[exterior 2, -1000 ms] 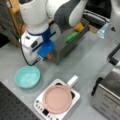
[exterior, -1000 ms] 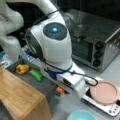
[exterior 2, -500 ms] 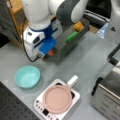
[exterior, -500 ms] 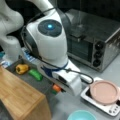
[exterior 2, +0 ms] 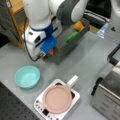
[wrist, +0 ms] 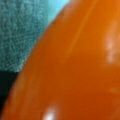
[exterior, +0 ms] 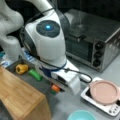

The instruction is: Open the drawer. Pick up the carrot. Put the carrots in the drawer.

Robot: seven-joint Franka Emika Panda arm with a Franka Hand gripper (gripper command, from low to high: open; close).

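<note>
The carrot [exterior: 55, 88] is held in the gripper just above the open drawer [exterior: 43, 85] (at its front end).

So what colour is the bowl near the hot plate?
Turquoise; the bowl shows best in a front view.

A mock kitchen set up in a lab is shown. A toaster oven [exterior: 95, 47] and hotplate [exterior 2: 56, 103] are placed on a grey bench beside a perforated optical board [exterior 2: 10, 107].
</note>
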